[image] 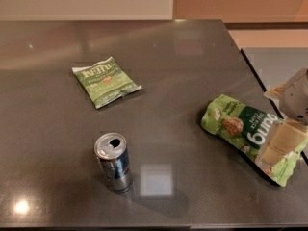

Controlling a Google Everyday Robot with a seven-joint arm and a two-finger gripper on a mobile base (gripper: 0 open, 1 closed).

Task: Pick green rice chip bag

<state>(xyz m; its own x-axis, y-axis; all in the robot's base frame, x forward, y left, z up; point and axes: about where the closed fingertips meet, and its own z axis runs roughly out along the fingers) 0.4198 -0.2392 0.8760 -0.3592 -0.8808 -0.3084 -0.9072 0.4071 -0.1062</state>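
1. The green rice chip bag [236,124] lies flat on the right side of the dark table [192,57], near its edge
2. The gripper [279,146] sits at the right border of the view, overlapping the bag's right end (open)
3. A smaller green bag [106,81] and a can [114,162] lie well apart, leftward

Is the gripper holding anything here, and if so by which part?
No, it is holding nothing. The gripper sits over the right end of the green rice chip bag, which lies on the table.
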